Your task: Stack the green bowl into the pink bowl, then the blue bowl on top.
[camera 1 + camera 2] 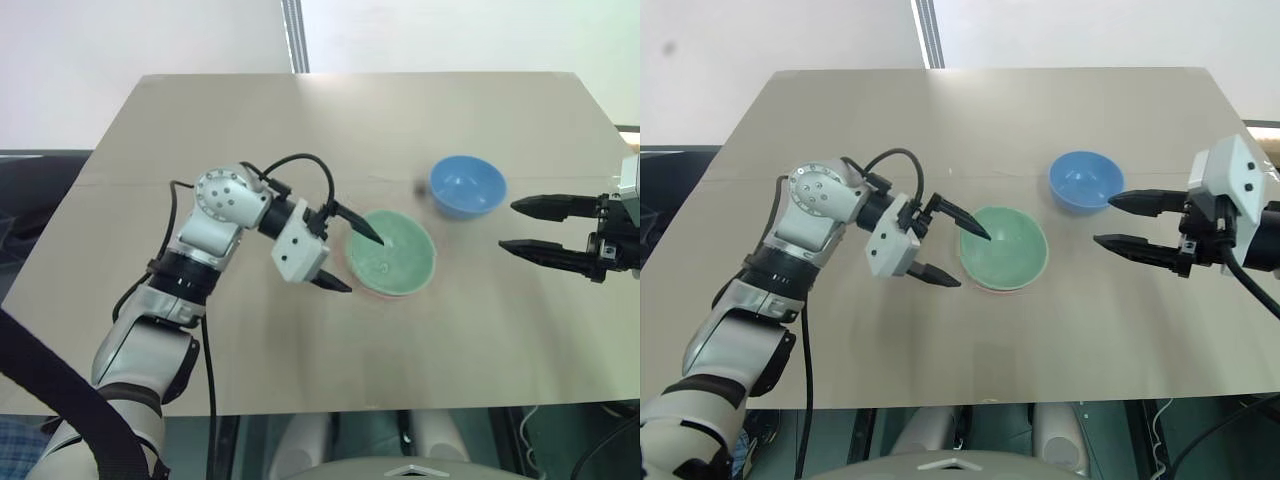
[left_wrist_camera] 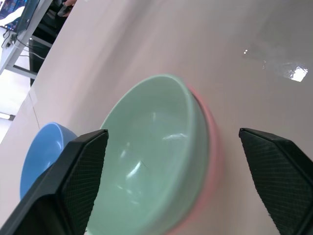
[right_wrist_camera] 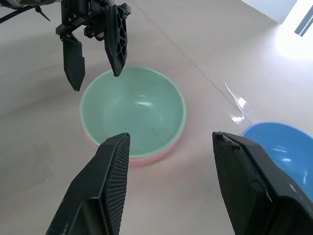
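Left gripper (image 1: 948,247): jaws spread wide, holding nothing. One finger hangs over the near rim of the green bowl, the other stands outside it above the table.
Right gripper (image 1: 1118,221): jaws open and empty, raised beside the blue bowl, fingers pointing toward the bowls.
Green bowl (image 1: 1005,245): nested in the pink bowl at the middle of the table, seated slightly off level; first stacking step judged complete.
Pink bowl (image 2: 211,147): beneath the green one, visible as a thin salmon rim along the lower edge.
Blue bowl (image 1: 1085,181): upright on the table, just beyond and to the right of the stack, apart from it, not yet grasped.
Step in hand: left arm to clear the stack, right gripper to collect the blue bowl.
Method advised: take the blue bowl by its rim, one finger inside and one outside; lift it clear of the table, carry it over the stack, and centre it level before letting go.
Risk: thin rim may slip between the fingers; a stray finger may nudge the stack.
Materials: all three bowls smooth, plain, glossy plastic, round, like-sized. Fingers (image 3: 115,183) black with cross-hatched pads.
Table (image 1: 300,130): flat, pale tan, with faint sheen.
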`<state>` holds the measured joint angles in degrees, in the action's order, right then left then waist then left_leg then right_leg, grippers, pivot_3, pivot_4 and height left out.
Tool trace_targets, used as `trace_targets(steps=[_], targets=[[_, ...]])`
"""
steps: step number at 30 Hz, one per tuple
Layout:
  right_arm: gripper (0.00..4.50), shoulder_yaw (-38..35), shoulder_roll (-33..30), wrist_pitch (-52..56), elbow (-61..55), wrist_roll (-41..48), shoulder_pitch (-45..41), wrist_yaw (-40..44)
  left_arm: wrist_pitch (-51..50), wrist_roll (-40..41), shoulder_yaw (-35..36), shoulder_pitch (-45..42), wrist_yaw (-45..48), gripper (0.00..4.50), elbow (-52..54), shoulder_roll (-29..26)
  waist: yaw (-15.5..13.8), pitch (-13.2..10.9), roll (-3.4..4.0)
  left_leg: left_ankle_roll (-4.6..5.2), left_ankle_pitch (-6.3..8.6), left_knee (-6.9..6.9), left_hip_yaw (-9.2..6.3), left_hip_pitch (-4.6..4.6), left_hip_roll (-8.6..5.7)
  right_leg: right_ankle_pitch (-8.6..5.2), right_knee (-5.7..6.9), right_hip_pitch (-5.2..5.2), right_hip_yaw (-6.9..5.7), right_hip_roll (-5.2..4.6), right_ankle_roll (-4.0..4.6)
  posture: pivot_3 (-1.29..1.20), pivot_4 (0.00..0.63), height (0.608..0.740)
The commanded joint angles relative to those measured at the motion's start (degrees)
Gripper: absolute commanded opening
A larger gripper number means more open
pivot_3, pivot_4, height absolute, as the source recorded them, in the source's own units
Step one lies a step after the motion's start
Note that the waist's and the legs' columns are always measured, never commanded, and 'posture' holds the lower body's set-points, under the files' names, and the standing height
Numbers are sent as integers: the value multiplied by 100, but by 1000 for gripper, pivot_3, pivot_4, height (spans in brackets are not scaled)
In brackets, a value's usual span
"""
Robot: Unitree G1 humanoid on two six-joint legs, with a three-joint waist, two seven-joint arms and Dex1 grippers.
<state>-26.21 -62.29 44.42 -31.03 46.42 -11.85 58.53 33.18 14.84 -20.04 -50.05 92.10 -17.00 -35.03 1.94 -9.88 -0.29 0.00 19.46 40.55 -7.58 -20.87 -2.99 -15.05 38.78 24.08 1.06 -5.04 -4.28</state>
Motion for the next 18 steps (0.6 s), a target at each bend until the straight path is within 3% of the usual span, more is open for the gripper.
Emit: trace_targets(steps=[1, 6, 10, 18], targets=[[2974, -259, -104, -130, -92, 21, -20, 16, -1054, 625, 571, -325, -222, 4294, 216, -109, 2, -1, -1, 0, 0, 0, -1, 0, 0, 0, 0, 0, -1, 0, 0, 0, 150, 740], [2974, -205, -79, -173, -100, -32, 46, -3, -3316, 1684, 1429, -271, -714, 4294, 603, -490, 45, -1, 0, 0, 0, -1, 0, 3, 2, -1, 2, 0, 1, 3, -1, 0, 150, 740], [2974, -207, -62, -204, -116, -43, 117, -17, -4466, 2195, 2096, 520, -719, 4294, 935, -1193, 83, 1, 3, 0, 0, -11, 5, 15, 7, -1, 2, 1, 10, 6, -1, 0, 150, 740], [2974, 261, -199, -421, 195, -404, 63, 115, -4108, 1458, 2998, 2176, -1066, 4294, -24, -2015, -19, 0, 1, -1, 0, -13, -2, 15, 11, -1, -2, -1, 7, 3, 0, 0, 150, 740]])
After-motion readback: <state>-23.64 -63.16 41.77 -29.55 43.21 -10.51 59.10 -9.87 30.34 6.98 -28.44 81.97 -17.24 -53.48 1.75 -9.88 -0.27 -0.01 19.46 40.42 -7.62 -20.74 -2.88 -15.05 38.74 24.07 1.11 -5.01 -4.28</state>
